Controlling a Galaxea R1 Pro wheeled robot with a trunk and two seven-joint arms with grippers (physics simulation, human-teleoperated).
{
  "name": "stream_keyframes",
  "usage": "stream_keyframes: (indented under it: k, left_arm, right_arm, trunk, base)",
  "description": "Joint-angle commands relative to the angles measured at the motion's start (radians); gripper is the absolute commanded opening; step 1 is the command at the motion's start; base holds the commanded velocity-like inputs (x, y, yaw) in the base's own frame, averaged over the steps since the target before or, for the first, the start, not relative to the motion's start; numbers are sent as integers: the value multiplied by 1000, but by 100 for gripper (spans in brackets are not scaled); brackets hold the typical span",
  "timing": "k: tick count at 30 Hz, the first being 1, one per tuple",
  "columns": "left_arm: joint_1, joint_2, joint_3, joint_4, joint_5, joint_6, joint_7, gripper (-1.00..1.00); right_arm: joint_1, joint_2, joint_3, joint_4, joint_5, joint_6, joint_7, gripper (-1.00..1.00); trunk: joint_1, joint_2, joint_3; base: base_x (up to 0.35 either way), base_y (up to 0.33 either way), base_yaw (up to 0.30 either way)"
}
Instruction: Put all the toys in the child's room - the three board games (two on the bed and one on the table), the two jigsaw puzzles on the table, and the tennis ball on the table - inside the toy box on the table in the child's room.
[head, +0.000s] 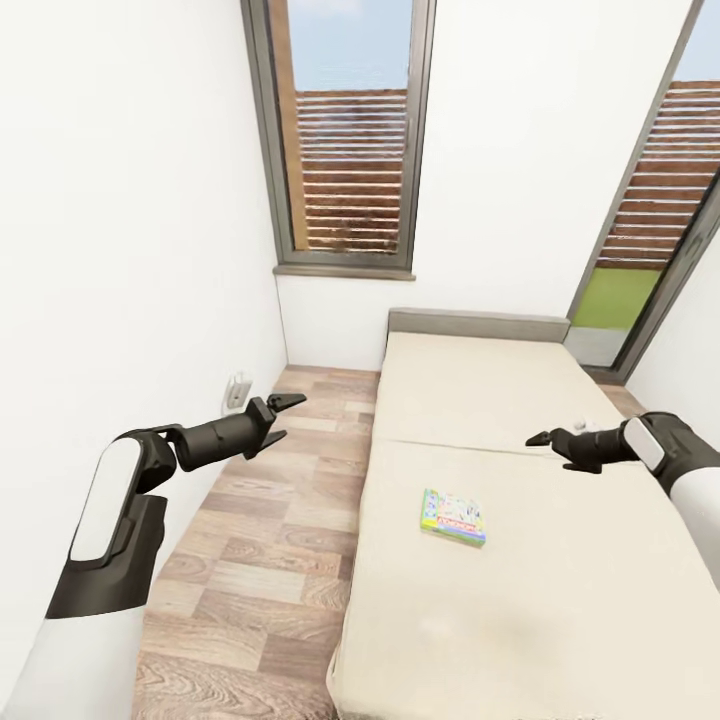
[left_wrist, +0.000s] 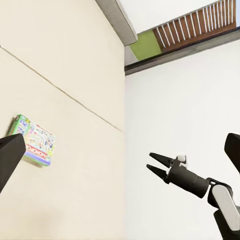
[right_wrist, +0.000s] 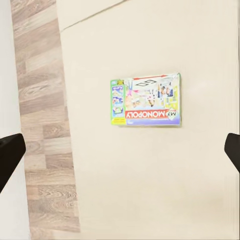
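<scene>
Reaching for Monopoly box (head: 453, 516) looks like step in hand: box lies flat on bed (head: 560, 600), near floor-side edge, between both arms. Right gripper (head: 541, 439) hovers to right of box, jaws apart, empty; left gripper (head: 290, 415) over wood floor (head: 270, 560), jaws spread, empty. Flat box gives little to pinch from above; better to take thin edge, perhaps after nudging it past mattress edge. Wall (head: 120, 250) crowds left arm; bed surface open around box. Other board game possibly elsewhere.
</scene>
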Motion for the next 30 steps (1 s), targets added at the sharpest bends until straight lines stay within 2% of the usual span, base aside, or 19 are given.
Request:
stream_keyframes:
  k: [1, 5, 6, 13, 21, 30]
  left_arm:
    - [-1, 0, 1, -1, 10, 2, 10, 100]
    - [0, -1, 0, 0, 10, 2, 11, 100]
    - [0, -1, 0, 1, 10, 2, 12, 100]
    - [0, -1, 1, 1, 10, 2, 13, 100]
    - [0, 0, 3, 1, 10, 2, 12, 100]
    - [1, 0, 5, 1, 10, 2, 12, 100]
  right_arm:
    - [-1, 0, -1, 0, 4, 4, 5, 100]
    - [0, -16, 7, 0, 17, 2, 23, 100]
    - [1, -30, 10, 0, 20, 1, 31, 100]
    - [1, -54, 14, 0, 23, 4, 42, 100]
    - [1, -53, 16, -1, 24, -4, 50, 100]
    - [1, -37, 13, 0, 23, -70, 55, 100]
  trunk:
    - [0, -1, -3]
    - [0, -1, -10]
    - [0, -1, -11]
    - [0, -1, -23]
    - [0, -1, -36]
    - [0, -1, -50]
  base:
    - [0, 0, 0]
    - [0, 0, 0]
    - [0, 0, 0]
    - [0, 0, 0]
    - [0, 0, 0]
    - [0, 0, 0]
